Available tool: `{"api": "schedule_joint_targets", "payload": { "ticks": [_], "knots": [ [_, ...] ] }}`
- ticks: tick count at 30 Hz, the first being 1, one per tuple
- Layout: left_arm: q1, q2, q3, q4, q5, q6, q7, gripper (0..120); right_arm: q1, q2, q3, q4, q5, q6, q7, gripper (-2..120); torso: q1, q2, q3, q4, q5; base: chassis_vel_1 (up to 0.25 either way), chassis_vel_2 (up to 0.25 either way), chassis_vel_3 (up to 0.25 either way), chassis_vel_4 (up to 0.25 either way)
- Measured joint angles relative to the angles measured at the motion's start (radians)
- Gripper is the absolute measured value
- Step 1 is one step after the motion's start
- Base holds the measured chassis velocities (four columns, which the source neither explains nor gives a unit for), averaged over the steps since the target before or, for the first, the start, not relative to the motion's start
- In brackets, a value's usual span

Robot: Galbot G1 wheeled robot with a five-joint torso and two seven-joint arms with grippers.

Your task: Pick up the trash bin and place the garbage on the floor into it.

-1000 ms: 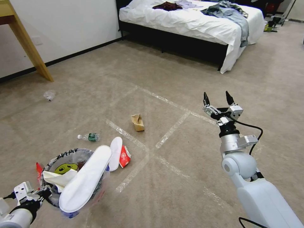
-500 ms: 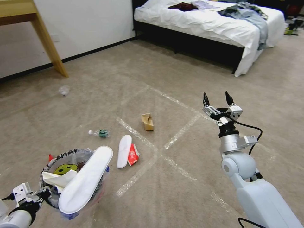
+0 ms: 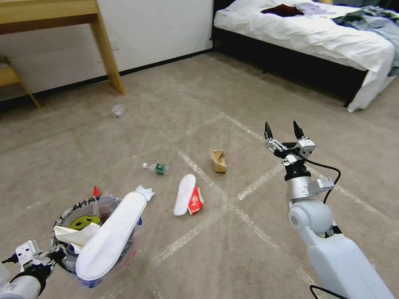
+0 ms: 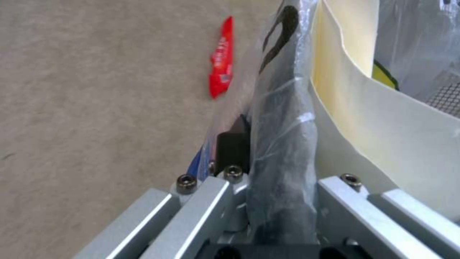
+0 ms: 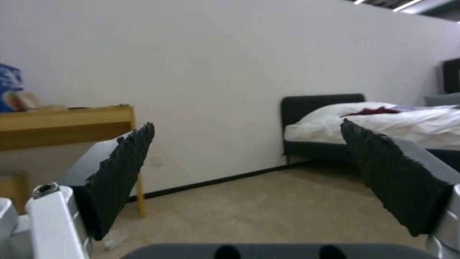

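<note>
The trash bin (image 3: pixel 62 218) hangs at the lower left of the head view, lined with a clear bag showing a yellow face. A white slipper sole (image 3: pixel 110 236) and cream paper (image 3: pixel 75 234) stick out of it. My left gripper (image 3: pixel 54 255) is shut on its rim (image 4: pixel 283 144), close up in the left wrist view. Garbage lies on the carpet: a second white sole (image 3: pixel 185 200) touching a red wrapper (image 3: pixel 195 201), a small bottle (image 3: pixel 157 168), a cardboard scrap (image 3: pixel 219 160), crumpled white paper (image 3: pixel 144 192), a red wrapper (image 4: pixel 221 64) and a clear plastic scrap (image 3: pixel 118 110). My right gripper (image 3: pixel 282 129) is raised, open and holding nothing (image 5: pixel 254 169).
A wooden desk leg (image 3: pixel 108 54) stands against the wall at the back left. A bed (image 3: pixel 316 37) with white sheets and clothes on it is at the back right. Clear tape lines (image 3: pixel 232 203) cross the carpet.
The whole picture has slid right, so the camera has turned left. Both arms and the held bin keep their places in view. Crumpled paper now shows beside the bin.
</note>
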Motion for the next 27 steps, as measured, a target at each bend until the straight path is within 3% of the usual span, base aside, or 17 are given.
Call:
{"api": "schedule_joint_targets", "payload": {
  "ticks": [27],
  "knots": [
    [-0.016, 0.007, 0.006, 0.02, 0.021, -0.012, 0.002, 1, 0.003, 0.024, 0.006, -0.029, -0.034, 0.021, -0.034, 99, 0.0, 0.0, 0.0, 0.0, 0.0, 0.015, 0.014, 0.011, 0.012]
  ]
}}
